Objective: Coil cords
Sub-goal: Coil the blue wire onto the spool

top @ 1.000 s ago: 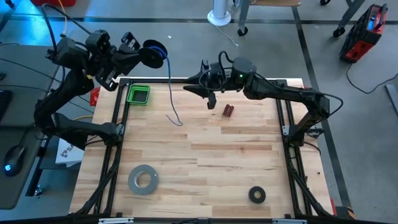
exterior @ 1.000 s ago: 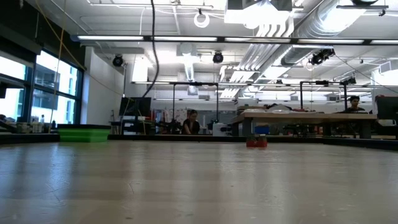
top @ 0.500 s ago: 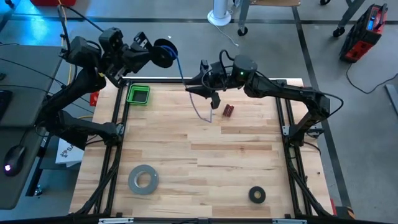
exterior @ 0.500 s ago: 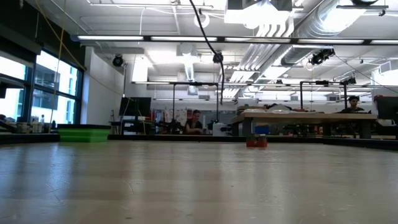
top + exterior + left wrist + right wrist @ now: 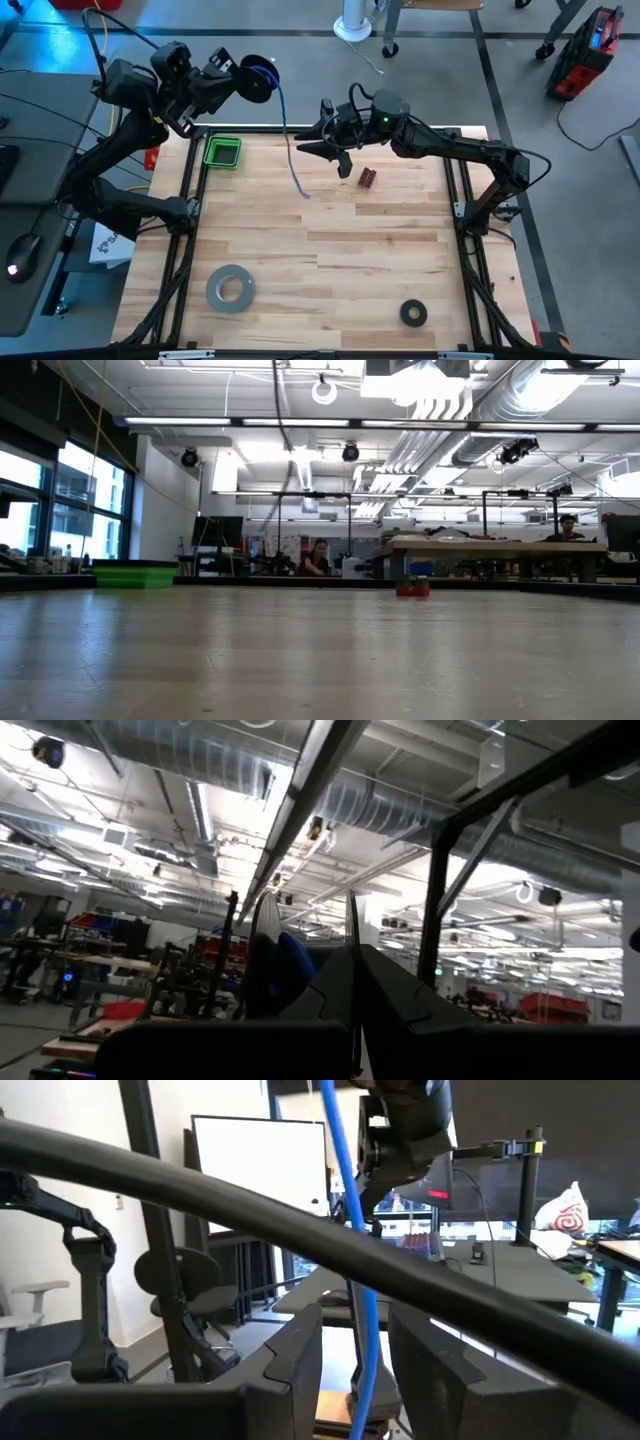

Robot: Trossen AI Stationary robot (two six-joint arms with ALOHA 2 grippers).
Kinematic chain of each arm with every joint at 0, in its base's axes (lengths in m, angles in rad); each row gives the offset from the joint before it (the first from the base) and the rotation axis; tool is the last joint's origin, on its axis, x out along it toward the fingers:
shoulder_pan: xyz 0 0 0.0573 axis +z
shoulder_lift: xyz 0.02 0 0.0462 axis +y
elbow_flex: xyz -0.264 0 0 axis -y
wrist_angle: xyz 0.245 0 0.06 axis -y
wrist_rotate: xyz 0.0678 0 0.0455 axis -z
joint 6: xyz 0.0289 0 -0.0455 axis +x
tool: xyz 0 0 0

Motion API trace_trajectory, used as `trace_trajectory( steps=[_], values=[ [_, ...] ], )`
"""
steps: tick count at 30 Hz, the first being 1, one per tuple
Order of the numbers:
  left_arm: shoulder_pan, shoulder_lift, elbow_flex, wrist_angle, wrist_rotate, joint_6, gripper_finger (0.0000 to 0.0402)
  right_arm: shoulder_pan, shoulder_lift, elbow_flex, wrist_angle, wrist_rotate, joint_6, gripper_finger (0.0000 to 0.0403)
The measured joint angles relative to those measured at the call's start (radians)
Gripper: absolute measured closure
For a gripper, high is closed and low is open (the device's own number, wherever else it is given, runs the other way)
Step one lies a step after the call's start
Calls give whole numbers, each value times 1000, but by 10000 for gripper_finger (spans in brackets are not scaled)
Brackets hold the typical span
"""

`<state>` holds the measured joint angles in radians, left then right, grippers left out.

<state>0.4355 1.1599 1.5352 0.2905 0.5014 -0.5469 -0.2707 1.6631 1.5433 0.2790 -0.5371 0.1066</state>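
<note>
left end effector [image 5: 232,82]: pressed together on the spool [image 5: 256,79], held up past the desk's far-left corner, above the green bin [image 5: 222,151].
right end effector [image 5: 331,141]: fingers [image 5: 300,1355] part-spread, cord hanging just in front of their tips, not between them; I can't tell if they touch it. Sits over the far edge of the desk [image 5: 330,260], mid-width.
cord [image 5: 286,130]: blue, drops from the spool, free tail hangs over the far-left desk area, just left of the right end effector; I can't tell if the tip touches the wood.
step: winding cord onto spool, by my read; long tail not yet wound.
do it well: use the right fingers as a loose guide, not a clamp, so the cord slides through; light tension only.
spool: hold its axis steady, feed the cord square to the rim so turns stack and don't slip off.
risk: thin cord whips or jumps out of the guide gap; the tail may snag the red block [image 5: 367,178] near right of it.
other: grey tape roll [image 5: 230,288] and black ring [image 5: 413,313] lie near, well apart, not involved.
</note>
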Motion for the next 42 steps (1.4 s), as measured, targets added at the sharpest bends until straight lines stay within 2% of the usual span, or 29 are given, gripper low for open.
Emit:
trace_trajectory(
  steps=[5, 12, 42],
  values=[
    [0, 4, 0, 1, -16, -1, 401, 16, 0, 0, 13, 3, -8, 293],
    [0, 5, 0, 1, -16, -26, 401, 23, 0, 0, 24, 73, -67, 293],
    [-7, 5, 0, -1, -32, -44, 401, 48, 5, 0, 34, 93, -100, 293]
  ],
)
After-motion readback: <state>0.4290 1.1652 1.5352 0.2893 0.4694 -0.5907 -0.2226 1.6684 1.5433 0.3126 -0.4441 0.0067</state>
